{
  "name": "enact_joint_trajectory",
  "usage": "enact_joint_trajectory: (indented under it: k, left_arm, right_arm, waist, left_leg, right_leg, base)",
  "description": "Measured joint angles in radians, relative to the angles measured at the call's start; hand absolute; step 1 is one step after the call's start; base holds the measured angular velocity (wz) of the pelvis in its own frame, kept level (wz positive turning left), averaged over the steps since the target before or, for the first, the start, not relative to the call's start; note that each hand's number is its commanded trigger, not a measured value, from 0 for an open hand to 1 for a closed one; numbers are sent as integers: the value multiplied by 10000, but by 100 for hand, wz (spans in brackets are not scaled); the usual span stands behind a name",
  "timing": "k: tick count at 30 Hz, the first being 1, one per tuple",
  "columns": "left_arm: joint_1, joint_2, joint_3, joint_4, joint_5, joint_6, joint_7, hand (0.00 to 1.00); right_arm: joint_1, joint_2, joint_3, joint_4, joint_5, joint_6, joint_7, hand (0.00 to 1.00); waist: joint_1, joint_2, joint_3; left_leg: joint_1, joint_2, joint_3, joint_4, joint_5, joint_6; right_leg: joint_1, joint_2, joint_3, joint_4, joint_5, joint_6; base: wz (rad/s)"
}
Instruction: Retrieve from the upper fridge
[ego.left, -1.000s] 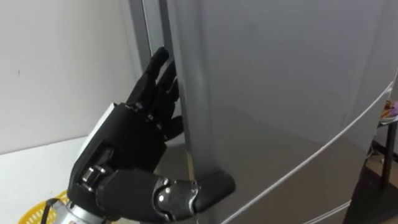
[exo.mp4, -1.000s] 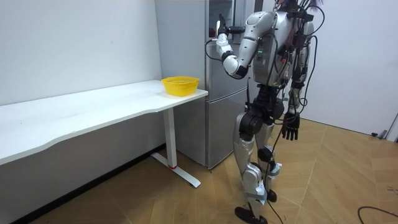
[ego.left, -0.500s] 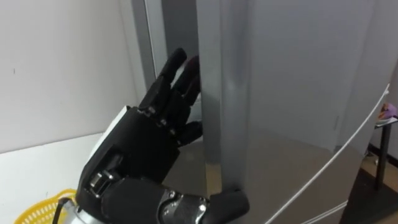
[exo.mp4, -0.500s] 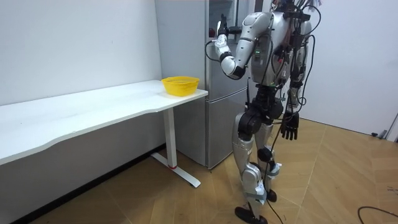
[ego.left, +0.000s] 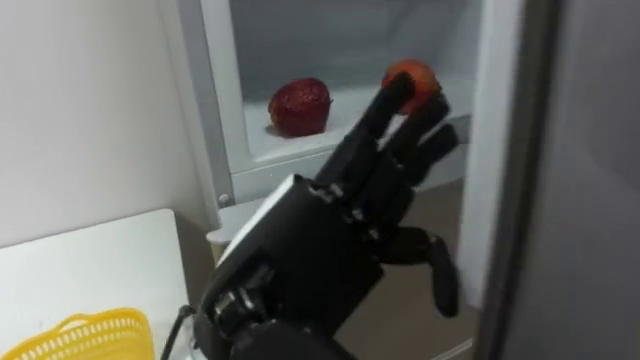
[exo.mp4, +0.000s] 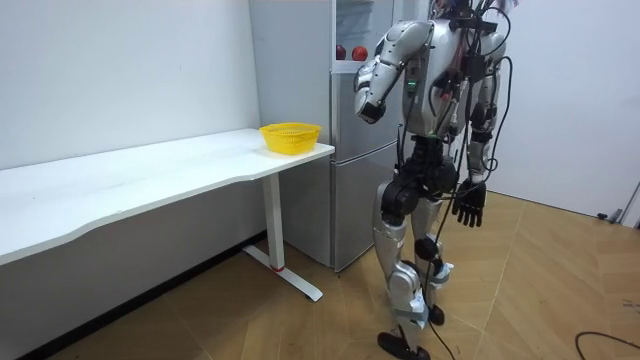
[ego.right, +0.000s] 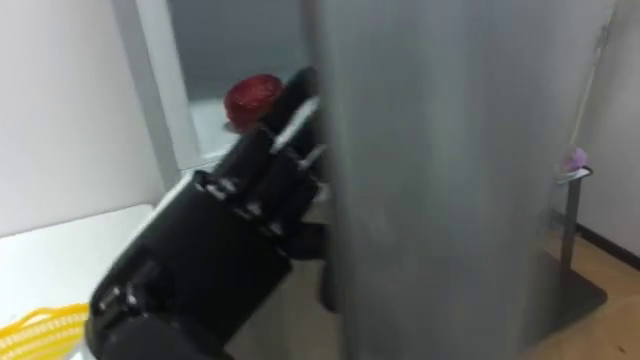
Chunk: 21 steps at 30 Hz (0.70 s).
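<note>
Red fruit and orange fruit side by side on the shelf of the upper fridge, neither one grasped. Door swinging open at the right. Left hand raised in front of the compartment, upper fingers straight and slightly fanned, the lowest bent downward, holding nothing, tips lying across the orange fruit in the left eye view. Right hand hanging beside the thigh in the room view, fingers relaxed and empty. Basket on the table just left of the fridge.

Judged as the door-opening step: compartment being opened, pick not yet made. Next, probably: left hand moving right, pushing the door open wider, both fruits left on the shelf.

Hard to tell whether the fingertips touch the orange fruit or merely hover before it, with much of that fruit covered by them. Right part of the compartment hidden behind the door edge, so any further contents unknown. Kind of fruit not clear.
</note>
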Motion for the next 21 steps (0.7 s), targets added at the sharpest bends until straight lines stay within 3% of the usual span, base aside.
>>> enact_joint_trajectory:
  k: [6,21]
  left_arm:
    - [-289,65,-371,0,8,401,-868,0]
    - [-334,-74,-750,34,0,436,-1116,0]
  right_arm:
    - [-33,-100,3,11,336,-115,50,0]
    - [128,-123,-11,454,1217,-337,-321,0]
  waist:
    - [-332,22,36]
    - [-934,-80,83]
  left_leg:
    - [128,55,347,25,-1,-9]
    - [323,81,581,15,-26,-54]
  right_leg:
    - [-50,126,349,-12,11,-26]
    - [10,227,679,-13,9,-31]
  base:
    - [-20]
    - [-6]
